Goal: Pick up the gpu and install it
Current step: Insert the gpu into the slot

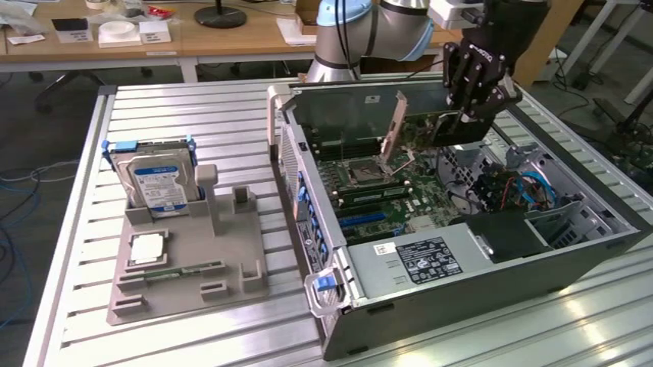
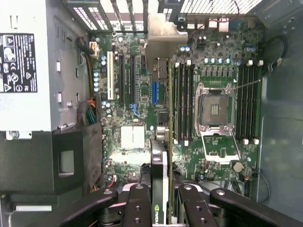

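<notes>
The gpu (image 1: 455,130) is a thin dark card hanging upright over the open computer case (image 1: 429,313), above the motherboard (image 1: 393,195). My gripper (image 1: 472,113) comes down from above and is shut on the card's top edge. In the wrist view the gpu (image 2: 169,118) appears edge-on, running from between my fingers (image 2: 137,203) out to its silvery end bracket (image 2: 163,40) near the case's rear wall. It hovers between the expansion slots (image 2: 125,78) and the memory slots (image 2: 182,101), apart from the board.
The CPU socket (image 2: 215,111) lies open beside the memory slots. A power supply (image 1: 429,258) fills the case's near corner. On the exterior view's left, a grey fixture (image 1: 194,264) holds a hard drive (image 1: 158,182), a CPU and a memory stick on the slatted table (image 1: 204,115).
</notes>
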You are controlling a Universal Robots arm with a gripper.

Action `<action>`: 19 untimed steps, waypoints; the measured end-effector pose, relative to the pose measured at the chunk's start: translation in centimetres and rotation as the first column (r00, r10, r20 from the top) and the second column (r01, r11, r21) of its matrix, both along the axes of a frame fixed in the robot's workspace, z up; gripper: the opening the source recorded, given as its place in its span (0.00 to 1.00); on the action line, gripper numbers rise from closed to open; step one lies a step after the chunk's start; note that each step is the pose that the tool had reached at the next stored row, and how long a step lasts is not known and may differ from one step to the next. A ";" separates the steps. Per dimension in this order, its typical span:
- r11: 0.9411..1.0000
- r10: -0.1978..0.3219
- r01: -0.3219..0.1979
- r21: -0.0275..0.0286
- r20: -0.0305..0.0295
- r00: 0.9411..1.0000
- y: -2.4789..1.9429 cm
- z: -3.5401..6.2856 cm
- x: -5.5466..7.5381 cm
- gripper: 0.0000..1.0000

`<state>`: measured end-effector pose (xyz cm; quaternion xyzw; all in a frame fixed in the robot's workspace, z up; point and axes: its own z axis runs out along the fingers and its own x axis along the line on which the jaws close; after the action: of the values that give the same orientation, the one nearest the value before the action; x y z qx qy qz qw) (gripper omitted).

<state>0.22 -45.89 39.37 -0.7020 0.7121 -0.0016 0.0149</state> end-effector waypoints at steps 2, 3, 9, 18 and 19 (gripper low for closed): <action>1.000 -0.002 0.002 0.000 0.000 1.000 0.02 -0.09 -0.4 0.27; 1.000 -0.004 0.004 0.000 0.000 1.000 0.04 -0.14 -0.6 0.27; 1.000 -0.016 0.016 0.000 0.000 1.000 0.19 -0.44 -1.2 0.27; 0.999 -0.038 0.038 -0.004 -0.005 0.999 0.50 -1.08 -2.0 0.27; 0.999 -0.039 0.039 -0.005 -0.006 0.999 0.53 -1.15 -2.2 0.27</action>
<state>-1.96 -45.36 38.22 -0.6878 0.7258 -0.0013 0.0111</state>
